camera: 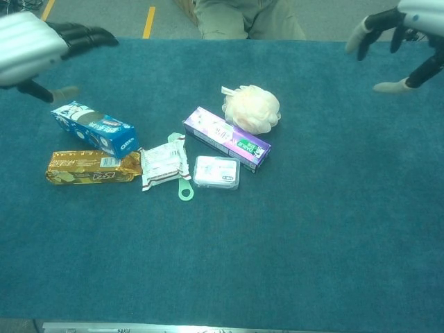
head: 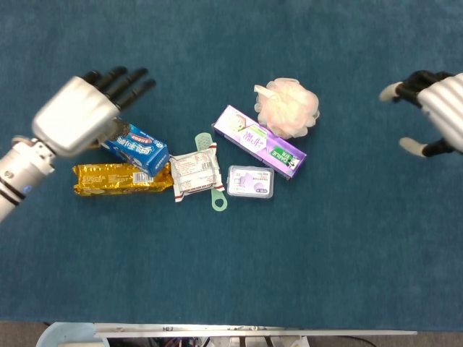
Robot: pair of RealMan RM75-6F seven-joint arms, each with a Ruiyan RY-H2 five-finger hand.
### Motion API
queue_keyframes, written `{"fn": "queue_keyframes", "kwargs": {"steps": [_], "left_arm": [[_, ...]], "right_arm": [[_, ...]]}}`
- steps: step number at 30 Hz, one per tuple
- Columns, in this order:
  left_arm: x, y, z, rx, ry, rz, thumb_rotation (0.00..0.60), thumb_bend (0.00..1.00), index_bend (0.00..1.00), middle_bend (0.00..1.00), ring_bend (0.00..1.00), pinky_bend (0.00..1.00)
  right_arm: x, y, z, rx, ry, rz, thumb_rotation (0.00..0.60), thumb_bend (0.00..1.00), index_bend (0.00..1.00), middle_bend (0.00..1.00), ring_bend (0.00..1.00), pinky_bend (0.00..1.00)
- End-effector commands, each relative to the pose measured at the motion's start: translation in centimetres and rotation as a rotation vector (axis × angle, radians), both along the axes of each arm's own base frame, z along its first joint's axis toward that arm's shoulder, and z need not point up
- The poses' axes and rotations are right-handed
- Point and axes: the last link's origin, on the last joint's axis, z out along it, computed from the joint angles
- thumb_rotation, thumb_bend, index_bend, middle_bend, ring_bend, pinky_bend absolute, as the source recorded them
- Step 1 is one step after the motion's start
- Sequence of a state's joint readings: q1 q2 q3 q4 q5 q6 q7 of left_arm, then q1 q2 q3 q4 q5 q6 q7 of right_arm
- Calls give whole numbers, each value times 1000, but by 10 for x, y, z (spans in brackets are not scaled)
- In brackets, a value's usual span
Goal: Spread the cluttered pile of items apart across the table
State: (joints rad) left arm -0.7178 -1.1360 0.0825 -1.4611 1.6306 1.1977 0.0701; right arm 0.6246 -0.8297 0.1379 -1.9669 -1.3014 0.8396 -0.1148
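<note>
The items lie close together at the table's middle. A blue cookie box [head: 136,147] [camera: 95,128] leans against a gold snack pack [head: 119,178] [camera: 90,168]. A white sachet [head: 194,172] [camera: 164,165] covers a green plastic tool [head: 218,196] [camera: 184,189]. Beside them sit a small clear case [head: 250,181] [camera: 217,172], a purple toothpaste box [head: 258,142] [camera: 227,138] and a pink bath puff [head: 288,108] [camera: 251,109]. My left hand [head: 85,112] [camera: 35,48] hovers open above the blue box's far end. My right hand [head: 432,108] [camera: 402,35] is open, far right, holding nothing.
Teal cloth [head: 325,253] covers the whole table, with wide bare stretches in front, at the right and behind the pile. A seated person's legs [camera: 246,17] show beyond the far edge. The table's front rim [head: 253,332] runs along the bottom.
</note>
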Motion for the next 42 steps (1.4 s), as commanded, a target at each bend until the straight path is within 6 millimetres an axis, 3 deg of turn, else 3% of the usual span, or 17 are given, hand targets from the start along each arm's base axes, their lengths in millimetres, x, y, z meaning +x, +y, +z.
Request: {"fn": "queue_keyframes", "kwargs": {"steps": [1, 7, 12, 23, 39, 42], "left_arm": [[-5, -4, 12, 77, -92, 58, 600, 372, 7, 69, 141, 388], [-17, -14, 24, 143, -252, 184, 600, 368, 9, 77, 140, 388], [-24, -22, 36, 184, -289, 244, 600, 368, 11, 81, 140, 388], [-38, -63, 68, 256, -296, 327, 600, 368, 36, 77, 133, 385], [-50, -95, 84, 258, -294, 380, 600, 368, 36, 72, 125, 380], [-50, -98, 84, 248, -294, 380, 600, 368, 36, 72, 125, 380]], "right_arm": [[5, 1, -9, 25, 3, 11, 590, 220, 211, 302, 199, 334], [16, -2, -19, 26, 23, 61, 593, 213, 141, 234, 160, 322], [24, -8, -33, 15, 60, 116, 600, 205, 114, 211, 145, 322], [58, -42, -97, 43, 171, 246, 600, 130, 18, 132, 89, 304], [75, -76, -171, 65, 382, 227, 600, 88, 18, 147, 83, 283], [77, -81, -182, 55, 416, 212, 600, 89, 76, 175, 83, 282]]}}
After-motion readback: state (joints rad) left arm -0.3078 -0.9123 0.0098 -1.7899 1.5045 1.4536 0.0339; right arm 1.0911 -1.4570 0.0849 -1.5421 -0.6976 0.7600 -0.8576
